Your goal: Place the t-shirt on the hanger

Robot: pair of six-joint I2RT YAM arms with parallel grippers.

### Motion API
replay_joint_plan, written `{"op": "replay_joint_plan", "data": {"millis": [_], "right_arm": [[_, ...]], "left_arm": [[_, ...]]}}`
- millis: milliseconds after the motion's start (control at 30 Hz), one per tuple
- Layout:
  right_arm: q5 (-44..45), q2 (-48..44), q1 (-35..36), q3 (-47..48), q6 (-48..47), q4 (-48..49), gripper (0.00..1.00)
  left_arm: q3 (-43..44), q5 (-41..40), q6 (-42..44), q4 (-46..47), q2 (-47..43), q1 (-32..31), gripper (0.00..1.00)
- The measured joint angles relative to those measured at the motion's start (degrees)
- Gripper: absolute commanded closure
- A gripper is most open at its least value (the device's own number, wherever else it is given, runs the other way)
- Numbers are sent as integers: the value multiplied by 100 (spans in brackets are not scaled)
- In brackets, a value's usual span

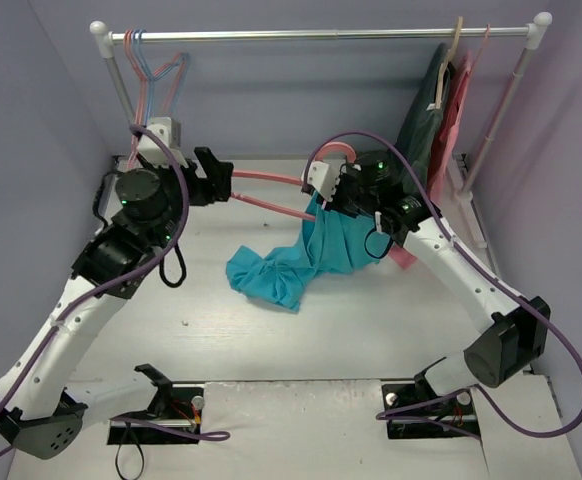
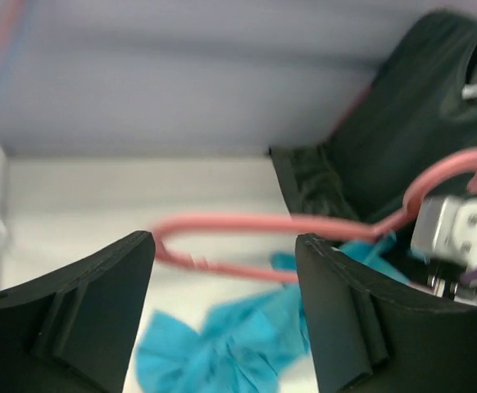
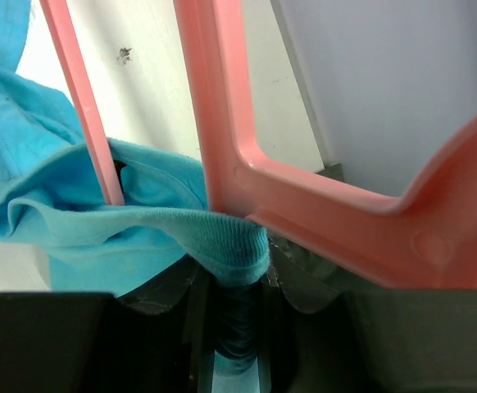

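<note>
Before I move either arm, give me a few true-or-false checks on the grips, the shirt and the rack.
1. The left gripper has its jaws clamped on the salmon-pink hanger. False: the jaws stand wide apart, with the hanger's corner showing between them.
2. The right gripper pinches the teal t-shirt by its ribbed edge. True.
3. Part of the t-shirt rests on the table. True.
4. The dark grey-green garment lies on the table. False: it hangs from the rail at the back right.
</note>
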Motion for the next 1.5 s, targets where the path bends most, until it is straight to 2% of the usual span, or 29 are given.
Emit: {"op": "replay_joint_plan", "data": {"millis": [100,267,367,767,933,1500], "right_arm": [[114,201,0,243,264,-42,100],[264,321,0,455,697,-17,100],[284,319,0,461,868,-17,100],[282,98,2,219,1137,33,100],[280,13,2,125,1141,37,100],[173,-35,2,-4,1209,57,100]], "left_arm": [[-490,-247,-782,-275,116,-413,33],[-962,-994,-1641,-544,688,-1480,33],[-1187,-1252,-2009,-468,979,-1746,35],[-1408,-1727,-2870,439,2234,-1768,43],[-1408,-1768,-2909,699,2677,-1773,44],[-1373,-1958,-2887,1580,3296,-1779,44]]}}
